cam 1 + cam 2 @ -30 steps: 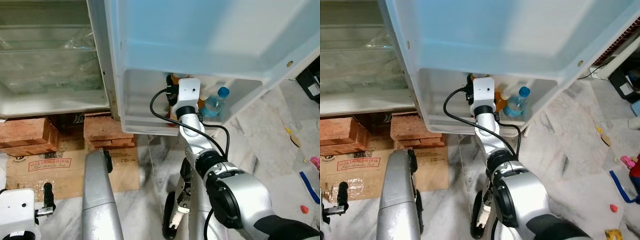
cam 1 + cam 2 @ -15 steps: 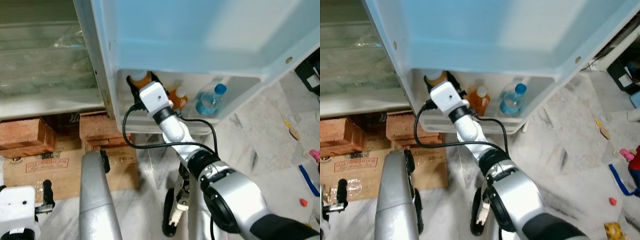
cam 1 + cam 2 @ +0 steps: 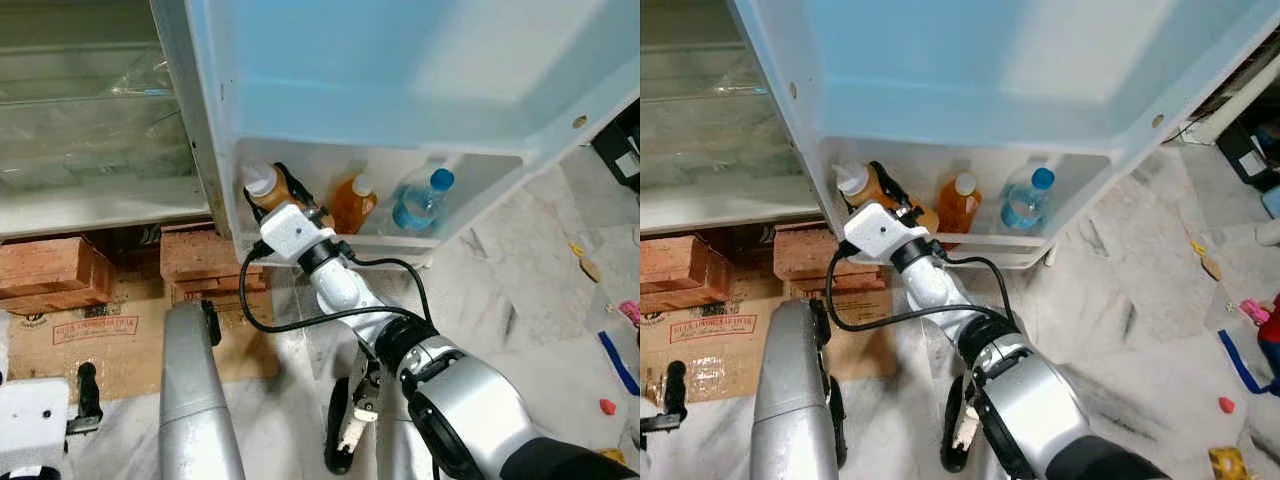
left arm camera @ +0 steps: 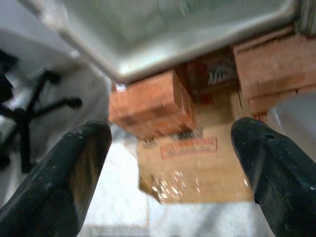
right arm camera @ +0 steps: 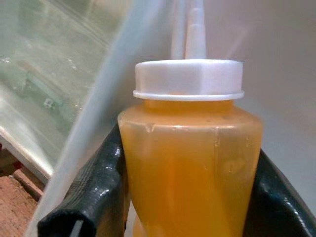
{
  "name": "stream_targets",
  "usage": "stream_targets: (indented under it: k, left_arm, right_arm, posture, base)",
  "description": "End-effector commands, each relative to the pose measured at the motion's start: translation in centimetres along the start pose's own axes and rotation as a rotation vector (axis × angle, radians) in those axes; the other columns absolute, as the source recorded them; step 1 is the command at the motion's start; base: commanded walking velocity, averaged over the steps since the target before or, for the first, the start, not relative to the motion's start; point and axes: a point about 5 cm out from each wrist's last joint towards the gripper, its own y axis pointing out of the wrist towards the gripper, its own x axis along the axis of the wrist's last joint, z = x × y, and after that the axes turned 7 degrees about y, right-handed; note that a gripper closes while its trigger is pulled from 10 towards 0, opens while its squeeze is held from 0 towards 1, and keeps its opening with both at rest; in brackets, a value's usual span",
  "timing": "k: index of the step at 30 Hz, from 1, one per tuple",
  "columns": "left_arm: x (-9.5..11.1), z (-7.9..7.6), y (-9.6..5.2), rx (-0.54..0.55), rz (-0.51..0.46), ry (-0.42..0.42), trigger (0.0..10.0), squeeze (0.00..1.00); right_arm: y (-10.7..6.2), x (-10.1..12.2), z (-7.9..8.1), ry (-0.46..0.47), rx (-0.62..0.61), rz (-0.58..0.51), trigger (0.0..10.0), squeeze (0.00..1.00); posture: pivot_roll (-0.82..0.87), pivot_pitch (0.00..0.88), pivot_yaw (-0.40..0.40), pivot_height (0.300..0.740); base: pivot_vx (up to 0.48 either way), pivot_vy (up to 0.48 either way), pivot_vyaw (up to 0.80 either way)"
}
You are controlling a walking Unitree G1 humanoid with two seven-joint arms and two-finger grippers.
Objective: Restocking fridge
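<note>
Orange juice bottle (image 5: 190,163), white cap; blue-capped water bottle (image 3: 420,203); red bricks (image 3: 48,273).

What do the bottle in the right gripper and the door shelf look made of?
Orange bottle: looks like translucent plastic, liquid glowing through; its white cap opaque matte plastic. Right gripper holds it between its fingers. Door shelf: seemingly smooth white moulded plastic, faintly glossy.

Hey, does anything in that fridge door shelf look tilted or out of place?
Yes. The orange sauce bottle held by the right gripper leans at the door shelf's hinge end; the juice bottle and water bottle stand more upright.
</note>
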Motion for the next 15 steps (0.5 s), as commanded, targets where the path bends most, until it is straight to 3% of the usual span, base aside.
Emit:
stream_targets:
  k: [1, 8, 12, 14, 15]
  left_arm:
    - [0.3, 0.3, -0.8, -0.014, -0.011, 0.033, 10.0, 0.0]
    - [0.6, 0.4, -2.2, -0.044, -0.009, 0.057, 10.0, 0.0]
    - [0.4, 0.5, -2.9, -0.059, 0.009, 0.063, 10.0, 0.0]
    - [0.3, 0.4, -3.1, -0.068, 0.017, 0.065, 10.0, 0.0]
    - [0.3, 0.4, -3.2, -0.073, 0.019, 0.064, 10.0, 0.0]
  right_arm:
    - [0.1, 1.6, 4.0, 0.079, 0.049, -0.051, 10.0, 0.0]
    - [2.1, 4.2, 2.8, 0.039, 0.05, -0.204, 10.0, 0.0]
    - [1.9, 3.1, 2.3, -0.008, 0.047, -0.142, 10.0, 0.0]
    - [1.4, 1.9, 2.3, -0.055, 0.06, -0.078, 10.0, 0.0]
    - [0.6, 0.4, 2.0, -0.078, 0.056, 0.014, 10.0, 0.0]
  posture:
    - [0.47, 0.361, -0.115, 0.508]
    - [0.48, 0.39, -0.116, 0.508]
    - [0.48, 0.397, -0.12, 0.508]
    - [0.48, 0.398, -0.121, 0.508]
    - [0.48, 0.397, -0.12, 0.508]
  base:
    - [0.0, 0.0, 0.0]
    - [0.0, 0.0, 0.0]
    - [0.0, 0.0, 0.0]
    - [0.0, 0.0, 0.0]
    - [0.0, 0.0, 0.0]
